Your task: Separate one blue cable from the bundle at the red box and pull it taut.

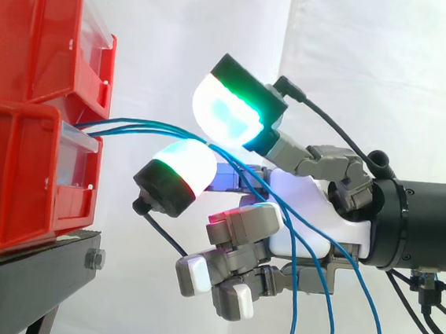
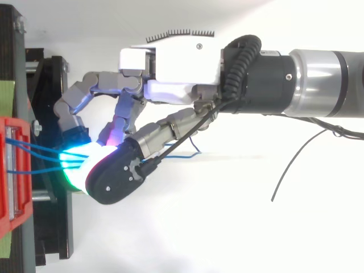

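Pinching is the step in hand: the blue cables (image 1: 136, 129) are taken between two glowing fingers (image 1: 227, 108) of the hand (image 1: 315, 196), one above and one below. The other fingers are curled beneath and hold nothing. The cables leave the front of the red bins (image 1: 16, 179), stacked at the edge of the black stand (image 1: 32, 263) that faces the hand. They run nearly level to the pads (image 1: 182, 167), then hang slack past the palm.

Several strands seem caught together, so one is judged not yet separated. Next, a single strand is to be isolated, then drawn away from the bins until straight.

Not resolved: exact pad contact, hidden where the pads overlap. One hanging strand is cut off at the side view's lower edge.
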Tool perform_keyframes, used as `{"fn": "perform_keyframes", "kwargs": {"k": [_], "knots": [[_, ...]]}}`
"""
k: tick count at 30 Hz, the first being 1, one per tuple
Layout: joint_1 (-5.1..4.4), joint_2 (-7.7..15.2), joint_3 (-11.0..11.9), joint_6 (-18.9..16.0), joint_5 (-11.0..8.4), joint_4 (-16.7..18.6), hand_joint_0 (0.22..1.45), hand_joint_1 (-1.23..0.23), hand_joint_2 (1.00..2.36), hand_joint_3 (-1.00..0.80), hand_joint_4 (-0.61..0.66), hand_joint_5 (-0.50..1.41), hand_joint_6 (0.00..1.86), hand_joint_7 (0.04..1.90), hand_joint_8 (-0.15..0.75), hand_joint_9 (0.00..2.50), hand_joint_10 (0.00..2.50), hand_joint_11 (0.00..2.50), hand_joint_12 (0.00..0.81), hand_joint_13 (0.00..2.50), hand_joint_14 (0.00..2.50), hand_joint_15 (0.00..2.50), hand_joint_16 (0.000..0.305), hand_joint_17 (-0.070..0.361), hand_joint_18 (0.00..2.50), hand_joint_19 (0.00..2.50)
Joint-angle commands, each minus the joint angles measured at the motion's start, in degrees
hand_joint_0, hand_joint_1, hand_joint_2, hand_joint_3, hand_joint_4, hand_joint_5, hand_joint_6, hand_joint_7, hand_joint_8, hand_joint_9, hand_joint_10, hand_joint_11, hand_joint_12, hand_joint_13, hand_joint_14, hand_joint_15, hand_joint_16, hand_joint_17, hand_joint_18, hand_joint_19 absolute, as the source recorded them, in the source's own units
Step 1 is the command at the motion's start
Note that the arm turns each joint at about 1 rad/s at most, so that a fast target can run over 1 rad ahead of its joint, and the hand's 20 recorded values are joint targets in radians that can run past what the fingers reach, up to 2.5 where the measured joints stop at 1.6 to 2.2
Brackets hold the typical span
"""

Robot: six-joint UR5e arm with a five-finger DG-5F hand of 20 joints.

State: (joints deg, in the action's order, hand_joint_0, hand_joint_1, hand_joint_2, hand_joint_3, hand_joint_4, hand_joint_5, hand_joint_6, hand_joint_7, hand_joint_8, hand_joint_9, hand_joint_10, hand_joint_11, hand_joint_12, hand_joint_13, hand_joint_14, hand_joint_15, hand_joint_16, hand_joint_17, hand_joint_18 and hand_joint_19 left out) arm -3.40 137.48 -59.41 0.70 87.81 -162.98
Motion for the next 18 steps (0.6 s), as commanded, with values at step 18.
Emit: {"fn": "perform_keyframes", "kwargs": {"k": [18], "knots": [[0.14,-0.02,-0.09,0.00,0.00,-0.06,0.83,-0.93,1.00,-0.50,-0.26,-0.16,0.90,1.42,0.274,1.26,0.03,1.34,0.362,0.93,0.03,0.71,0.044,0.099,0.88,0.79]]}}
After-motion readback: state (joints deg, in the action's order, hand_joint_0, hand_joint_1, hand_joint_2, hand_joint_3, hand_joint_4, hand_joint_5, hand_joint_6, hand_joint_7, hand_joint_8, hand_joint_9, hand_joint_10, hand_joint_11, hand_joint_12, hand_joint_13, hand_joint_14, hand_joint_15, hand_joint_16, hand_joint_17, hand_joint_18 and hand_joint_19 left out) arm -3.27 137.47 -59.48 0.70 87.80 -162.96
